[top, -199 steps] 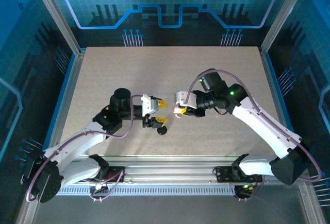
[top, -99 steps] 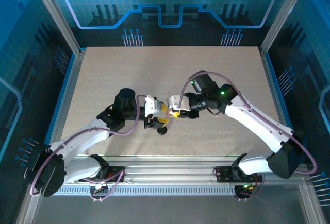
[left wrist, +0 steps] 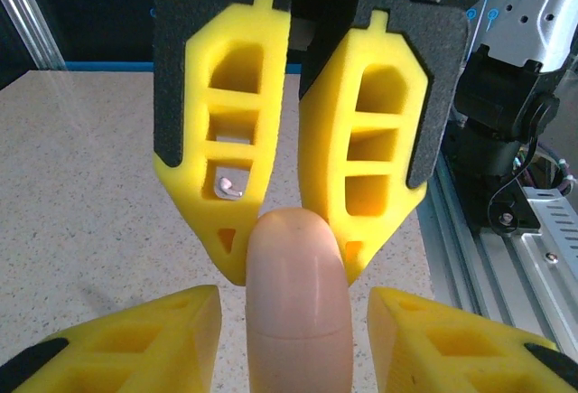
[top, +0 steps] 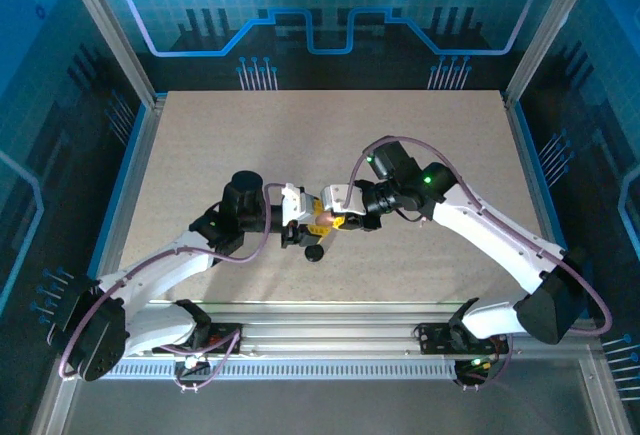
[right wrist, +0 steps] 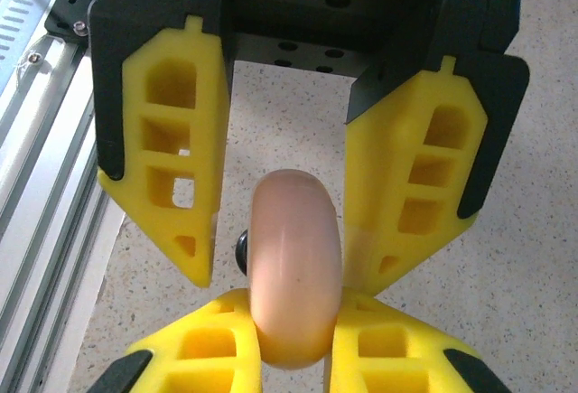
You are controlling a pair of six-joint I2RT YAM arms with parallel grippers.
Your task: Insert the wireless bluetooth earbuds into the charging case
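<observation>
The pale pink body of the charging case stands on edge above the table, with my right gripper shut on it. My left gripper faces it head-on and is open. Its fingers flank the case with a gap on each side. In the top view the two grippers meet at mid-table around the case. The black disc cap lies on the table just in front of them. A tiny whitish earbud shows on the table through a hole in a finger.
The aluminium rail at the table's near edge runs in front of the grippers. Metal posts and blue panels wall in the speckled tabletop.
The right arm carried the pink case leftward to the left gripper. The left jaws have narrowed around the case.
</observation>
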